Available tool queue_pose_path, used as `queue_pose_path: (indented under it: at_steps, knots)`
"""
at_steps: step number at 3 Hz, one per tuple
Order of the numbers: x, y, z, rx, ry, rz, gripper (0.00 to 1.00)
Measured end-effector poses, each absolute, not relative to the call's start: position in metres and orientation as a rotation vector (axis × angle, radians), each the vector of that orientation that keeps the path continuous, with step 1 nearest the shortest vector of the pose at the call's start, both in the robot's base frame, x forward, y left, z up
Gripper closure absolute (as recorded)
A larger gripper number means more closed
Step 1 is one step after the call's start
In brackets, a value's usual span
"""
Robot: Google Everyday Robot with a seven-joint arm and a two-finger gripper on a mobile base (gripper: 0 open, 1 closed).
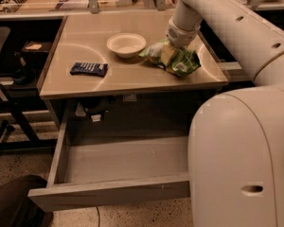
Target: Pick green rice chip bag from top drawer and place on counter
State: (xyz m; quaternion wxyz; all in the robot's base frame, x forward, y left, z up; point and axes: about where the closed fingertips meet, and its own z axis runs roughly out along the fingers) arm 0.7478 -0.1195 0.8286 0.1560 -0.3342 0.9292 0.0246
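Desk edges: the desk has a plain wood-coloured edge. The green rice chip bag lies near the right edge at 3 o'clock, and its lower corner is close to the front edge.
Open room: there is bare desk top along the front between the dark-blue packet and the bag, and more at 10 to 11 o'clock.
Pincer: the pincer is down on the bag's upper left part, under the white arm, which comes in from 1 o'clock. It pinches the bag.
Bag and pincer: the bag is touching the pincer and spreads from it toward 4 o'clock, resting on the desk.
Bowl: the white bowl sits upright just beside the bag at its 9 o'clock, with its pale inside showing.
Top drawer: the top drawer is pulled out at 6 o'clock below the desk, its grey floor showing. The robot's white body hides its right end.
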Motion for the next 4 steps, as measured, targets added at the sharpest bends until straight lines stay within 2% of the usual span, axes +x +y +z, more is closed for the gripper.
queue_pose_path:
  at_steps: [2, 4]
  knots:
    - [0.7478, -0.1195, 0.8307, -0.957, 2.661, 0.070, 0.59]
    - [0.7479, -0.1195, 0.8306, -0.957, 2.661, 0.071, 0.11]
